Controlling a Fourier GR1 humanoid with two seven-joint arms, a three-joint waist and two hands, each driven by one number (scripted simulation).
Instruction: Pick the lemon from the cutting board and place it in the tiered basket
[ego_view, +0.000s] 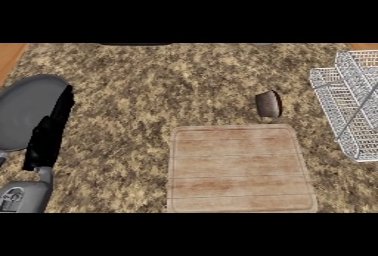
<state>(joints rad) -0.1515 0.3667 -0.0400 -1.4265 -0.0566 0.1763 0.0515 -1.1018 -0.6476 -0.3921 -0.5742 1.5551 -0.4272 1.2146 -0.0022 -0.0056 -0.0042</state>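
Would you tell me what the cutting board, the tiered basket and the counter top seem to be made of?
Cutting board: looks like pale matte wood, with grain and plank lines. Tiered basket: thin white wire, probably coated metal, open mesh. Counter top: speckled brown stone, perhaps granite.

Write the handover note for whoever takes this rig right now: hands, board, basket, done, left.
Left hand: open, resting at the view's left edge, holding nothing. Right hand: not in view.
Cutting board: bare, no lemon on it.
Tiered basket: at the right edge, partly cut off; no lemon in the part that shows.
A small brown object lies on the counter just beyond the board's far right corner; cannot tell what it is.
Done: unconfirmed.
Left: locate the lemon and check the basket.
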